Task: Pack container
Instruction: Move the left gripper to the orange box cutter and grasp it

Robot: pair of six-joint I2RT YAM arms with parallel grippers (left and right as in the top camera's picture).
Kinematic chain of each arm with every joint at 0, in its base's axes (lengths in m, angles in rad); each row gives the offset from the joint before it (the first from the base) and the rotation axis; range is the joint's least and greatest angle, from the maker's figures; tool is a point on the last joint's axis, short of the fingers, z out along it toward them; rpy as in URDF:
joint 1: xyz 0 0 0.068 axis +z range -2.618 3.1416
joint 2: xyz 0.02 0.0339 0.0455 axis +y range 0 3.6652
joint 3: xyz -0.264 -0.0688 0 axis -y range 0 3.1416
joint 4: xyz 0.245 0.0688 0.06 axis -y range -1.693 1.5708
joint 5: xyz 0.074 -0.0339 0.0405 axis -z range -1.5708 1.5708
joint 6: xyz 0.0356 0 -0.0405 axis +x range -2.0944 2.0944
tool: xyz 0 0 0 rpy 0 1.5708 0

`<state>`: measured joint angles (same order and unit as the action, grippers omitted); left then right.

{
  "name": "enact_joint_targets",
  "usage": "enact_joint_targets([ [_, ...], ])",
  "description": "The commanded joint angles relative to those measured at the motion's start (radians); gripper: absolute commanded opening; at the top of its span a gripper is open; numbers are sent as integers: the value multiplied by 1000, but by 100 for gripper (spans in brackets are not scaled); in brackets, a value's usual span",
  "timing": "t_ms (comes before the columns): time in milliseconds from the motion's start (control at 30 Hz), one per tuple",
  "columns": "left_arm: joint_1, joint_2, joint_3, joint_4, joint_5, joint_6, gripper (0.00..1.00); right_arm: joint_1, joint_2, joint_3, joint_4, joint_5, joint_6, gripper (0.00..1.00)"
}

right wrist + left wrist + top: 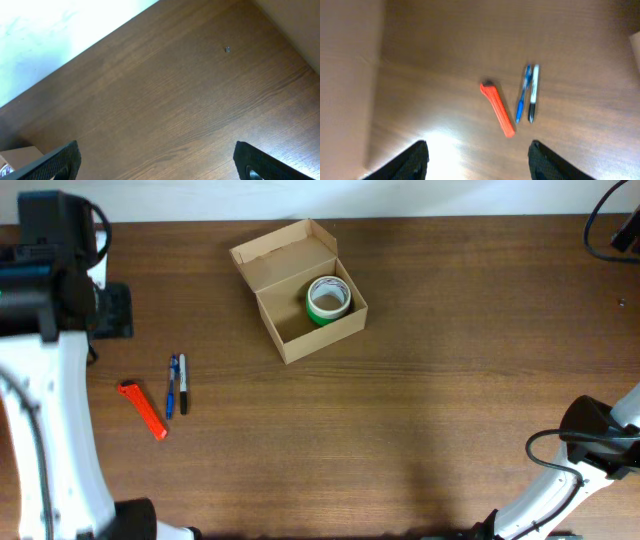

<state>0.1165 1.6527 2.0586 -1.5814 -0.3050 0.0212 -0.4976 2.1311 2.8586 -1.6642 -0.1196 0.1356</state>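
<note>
overhead, the container (325,335) sits on the table (450,400) at about 12 o'clock of centre, a touch toward 11, turned askew, its flap lid (285,252) thrown open on the 11 o'clock side. one green tape roll (328,300) lies inside, toward the box's 2 o'clock end; the rest of the floor looks bare. out at 9 o'clock, well apart from the box, lie an orange cutter (143,408), a blue pen (171,385) and a black-and-white pen (183,383). the two pens lie side by side, near touching, with the cutter just beside them at their 7 o'clock. judgement: packing is begun but not far along. one item is in, three loose items likely follow, and the lid closes last. the left gripper (477,160) hovers above the loose three, jaws well apart, nothing between them; the cutter lies nearest its gap. the right gripper (156,157) is spread wide and empty over bare wood, toward 2 o'clock of the table. hard to make out: the left wrist view is blurred, so pen caps and the cutter's blade can't be read. only the fingertips of either gripper show in the wrist views. the right wrist view cuts off a tan corner at its 8 o'clock edge, probably the container, not certain. whether anything sits within the roll's ring can't be told.
</note>
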Motion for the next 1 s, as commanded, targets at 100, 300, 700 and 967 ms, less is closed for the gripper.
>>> enact_joint_targets([
  [100,165,30,-444,222,204,-113,66,-1,-12,5,3,-8,4,99],
  [300,213,30,-745,452,285,-216,67,-1,-12,5,3,-8,4,99],
  [700,270,30,-1067,747,317,-238,70,-1,-12,5,3,-8,4,99],
  [967,297,30,-1073,835,318,-214,70,-1,-12,5,3,-8,4,99],
])
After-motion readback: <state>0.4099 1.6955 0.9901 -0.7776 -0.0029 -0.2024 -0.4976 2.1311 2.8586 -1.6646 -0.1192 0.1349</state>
